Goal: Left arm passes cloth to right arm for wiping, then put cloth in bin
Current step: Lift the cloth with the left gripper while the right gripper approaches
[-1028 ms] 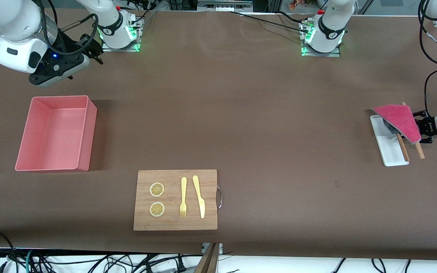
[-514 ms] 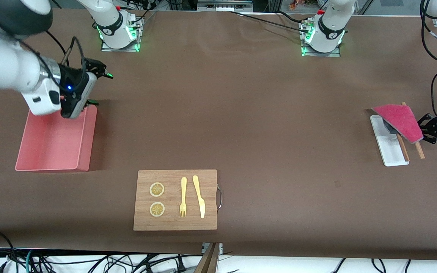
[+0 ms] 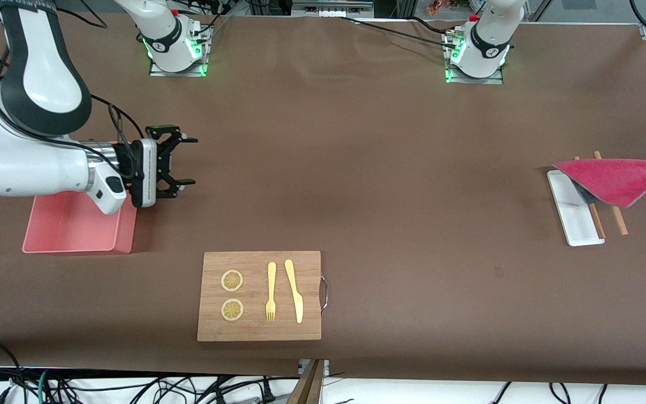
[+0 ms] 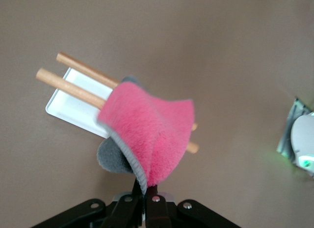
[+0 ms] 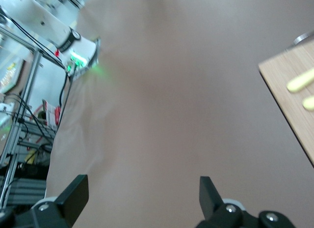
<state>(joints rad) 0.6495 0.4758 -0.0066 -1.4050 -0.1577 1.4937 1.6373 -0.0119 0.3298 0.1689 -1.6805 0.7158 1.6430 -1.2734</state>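
Observation:
The magenta-pink cloth (image 3: 614, 178) with a grey edge hangs stretched over the white tray and chopsticks at the left arm's end of the table. My left gripper (image 4: 146, 193) is shut on one corner of the cloth (image 4: 152, 139) and holds it up; the gripper itself is almost out of the front view at its edge. My right gripper (image 3: 185, 161) is open and empty, in the air beside the salmon-pink bin (image 3: 70, 230), pointing toward the table's middle. In the right wrist view the right gripper (image 5: 142, 188) has only bare table between its spread fingers. The right arm hides part of the bin.
A small flat white tray (image 3: 572, 216) and two wooden chopsticks (image 3: 617, 217) lie under the cloth. A wooden cutting board (image 3: 258, 297) with two lemon slices, a yellow fork and a yellow knife sits nearer the front camera. The board's corner (image 5: 294, 105) shows in the right wrist view.
The right arm has swung from near its base, over the bin, toward the table's middle. The left gripper has pulled the cloth's corner up and outward, nearly leaving the front view.

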